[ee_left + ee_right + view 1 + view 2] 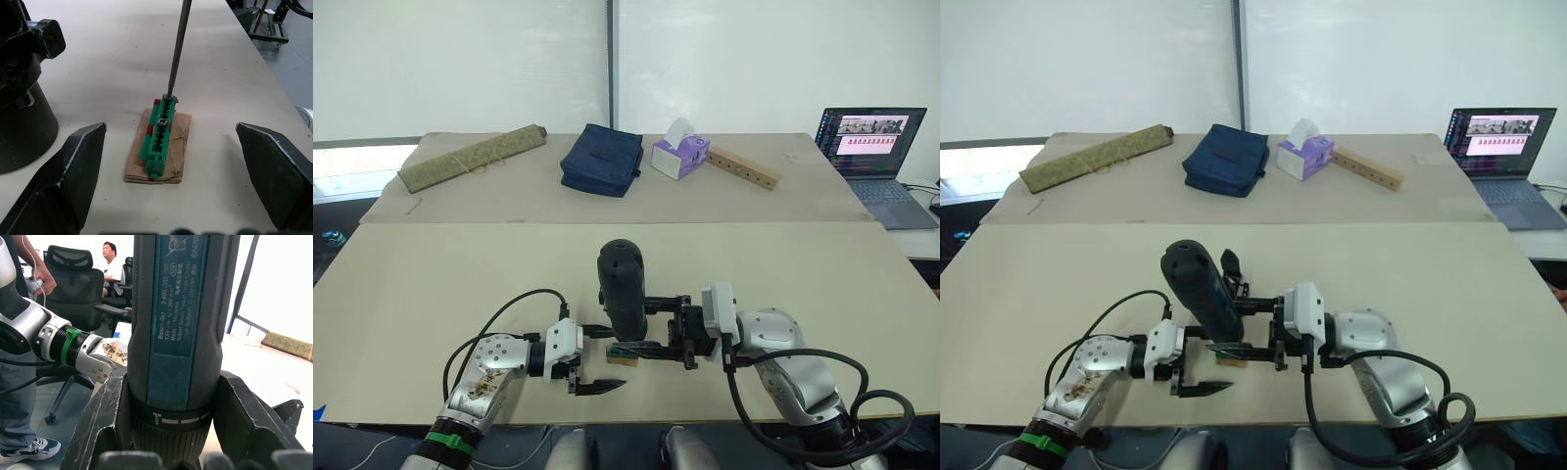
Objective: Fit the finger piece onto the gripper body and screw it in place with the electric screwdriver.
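Black, thick cylindrical electric screwdriver (pixel 178 347) sits clamped in my right pincer (pixel 690 338), bit down in the green block (pixel 159 134) between my wide-open left pincer's (pixel 168 171) fingers; tilting could slip the bit.

The long, thick black cylindrical electric screwdriver (pixel 623 289) stands nearly upright over the near part of the beige worktop (pixel 431 284), rounded end uppermost, leaning slightly. Its blue-green label panel with white print (pixel 178 308) faces the right wrist camera. The right pincer (pixel 171 431) grips it low on the barrel, one black finger pressed against each side. Its thin metal bit (pixel 177 46) runs down from the barrel, the tip resting on a screw at one end of a small tan-and-green block (pixel 160 142) lying flat on the worktop. The chunky black gripper body (pixel 22 93), with its round base, stands on the worktop just beside that block.
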Available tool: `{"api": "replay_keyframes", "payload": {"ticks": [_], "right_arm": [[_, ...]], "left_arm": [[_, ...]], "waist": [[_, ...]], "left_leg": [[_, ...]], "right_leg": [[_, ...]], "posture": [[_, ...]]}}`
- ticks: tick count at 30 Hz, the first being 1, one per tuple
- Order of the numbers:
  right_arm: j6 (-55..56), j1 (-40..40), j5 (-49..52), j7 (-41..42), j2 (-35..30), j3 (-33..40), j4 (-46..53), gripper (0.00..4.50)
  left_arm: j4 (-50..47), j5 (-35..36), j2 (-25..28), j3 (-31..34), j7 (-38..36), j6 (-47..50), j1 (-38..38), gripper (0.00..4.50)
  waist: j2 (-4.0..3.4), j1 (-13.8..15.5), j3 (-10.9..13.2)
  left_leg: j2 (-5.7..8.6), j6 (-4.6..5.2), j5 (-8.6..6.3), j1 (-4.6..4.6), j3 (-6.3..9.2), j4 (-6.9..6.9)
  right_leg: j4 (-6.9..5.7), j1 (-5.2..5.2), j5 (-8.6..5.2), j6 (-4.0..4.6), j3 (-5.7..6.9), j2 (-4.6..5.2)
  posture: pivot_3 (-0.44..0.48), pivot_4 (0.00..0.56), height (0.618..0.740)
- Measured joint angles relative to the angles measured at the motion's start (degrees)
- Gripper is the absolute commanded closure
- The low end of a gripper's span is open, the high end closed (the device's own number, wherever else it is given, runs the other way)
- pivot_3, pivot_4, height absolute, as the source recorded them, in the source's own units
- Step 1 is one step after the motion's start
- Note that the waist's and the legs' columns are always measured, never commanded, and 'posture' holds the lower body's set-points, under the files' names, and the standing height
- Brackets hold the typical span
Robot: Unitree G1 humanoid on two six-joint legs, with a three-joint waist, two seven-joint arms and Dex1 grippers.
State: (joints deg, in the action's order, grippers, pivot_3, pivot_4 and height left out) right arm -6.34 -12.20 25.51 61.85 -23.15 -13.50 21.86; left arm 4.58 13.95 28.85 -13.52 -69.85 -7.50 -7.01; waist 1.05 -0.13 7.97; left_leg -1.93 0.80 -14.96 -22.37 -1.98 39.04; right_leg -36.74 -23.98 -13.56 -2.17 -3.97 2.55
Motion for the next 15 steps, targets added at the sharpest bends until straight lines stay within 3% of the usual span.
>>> {"api": "replay_keyframes", "payload": {"ticks": [15], "right_arm": [[0.0,0.0,0.01,0.09,-0.02,0.04,0.0,2.6]], "left_arm": [[-0.2,0.0,0.01,0.0,0.01,0.32,0.02,0.0]], "waist": [[0.0,0.0,0.0]], "left_leg": [[0.0,0.0,0.0,0.0,0.0,0.0]], "right_leg": [[0.0,0.0,0.0,0.0,0.0,0.0]], "posture": [[0.0,0.15,0.74]]}}
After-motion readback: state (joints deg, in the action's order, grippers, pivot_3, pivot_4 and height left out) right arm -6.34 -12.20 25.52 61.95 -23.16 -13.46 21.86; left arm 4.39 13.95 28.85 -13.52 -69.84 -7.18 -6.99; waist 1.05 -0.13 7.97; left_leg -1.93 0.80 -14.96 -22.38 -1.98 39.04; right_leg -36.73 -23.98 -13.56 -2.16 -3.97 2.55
